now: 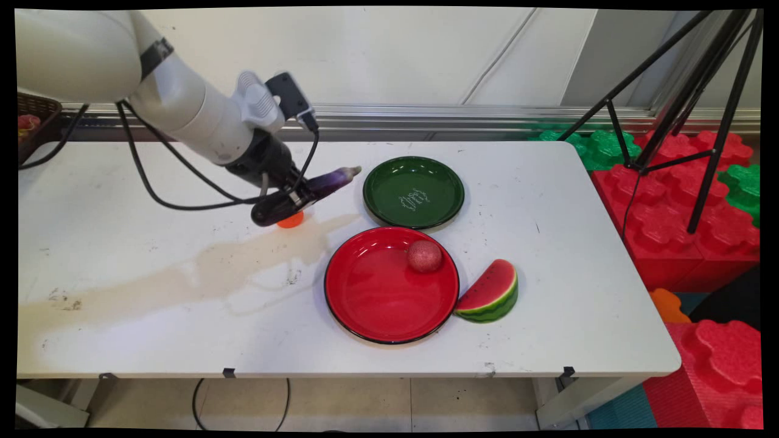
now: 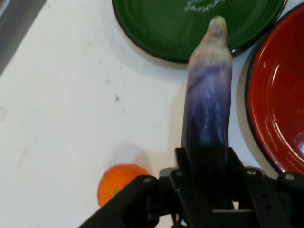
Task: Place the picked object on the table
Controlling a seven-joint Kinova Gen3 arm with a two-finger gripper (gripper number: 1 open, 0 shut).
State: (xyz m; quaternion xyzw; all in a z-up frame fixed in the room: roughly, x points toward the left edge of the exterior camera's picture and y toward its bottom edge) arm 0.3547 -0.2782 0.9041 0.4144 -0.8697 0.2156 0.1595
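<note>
Gripper (image 1: pixel 302 196) fingers closed on purple eggplant (image 2: pixel 209 104), clamping its middle; pale tip sticks straight out beyond fingers, lifted off table (image 1: pixel 152 201). Orange (image 2: pixel 118 183) on table just beneath and beside fingers. Green plate (image 2: pixel 190 26) ahead of eggplant tip; red plate (image 2: pixel 280 95) beside it, holding red ball (image 1: pixel 424 255). Watermelon slice (image 1: pixel 490 293) touching red plate's far edge, well apart from fingers.

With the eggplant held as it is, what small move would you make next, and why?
Probably a short carry forward toward the green plate. The pincer is shut on the eggplant, held off the white table, its tip already pointing at that plate's near rim. An orange lies just beside the pincer, so I would keep it raised.
</note>
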